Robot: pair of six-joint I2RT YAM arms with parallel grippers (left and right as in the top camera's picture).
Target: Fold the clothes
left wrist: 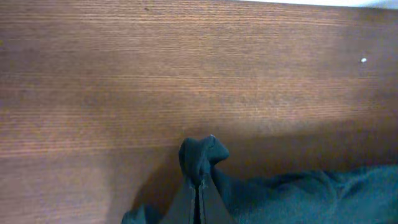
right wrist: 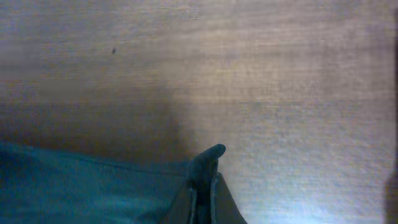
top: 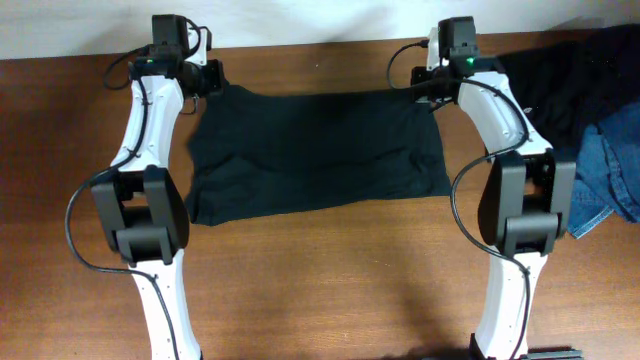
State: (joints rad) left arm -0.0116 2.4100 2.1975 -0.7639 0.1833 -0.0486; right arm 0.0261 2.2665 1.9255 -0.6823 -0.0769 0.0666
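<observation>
The left gripper (top: 207, 82) and right gripper (top: 424, 80) each pinch a far corner of the T-shirt (top: 315, 150), seemingly mid-fold; the next move likely calls for drawing both corners evenly toward its near hem.

left gripper (left wrist: 200, 190) sits at the bottom edge, jaws pressed together on a pinch of the black t-shirt (left wrist: 311, 196). a small bunched tuft of the cloth pokes out beyond the fingertips. fingers and fabric are equally dark, so the line between them is possibly misjudged. the rest of the cloth spreads low to the right, lying on the wooden table (left wrist: 186, 68). a white speck (left wrist: 364, 60) lies on the wood at upper right.
</observation>
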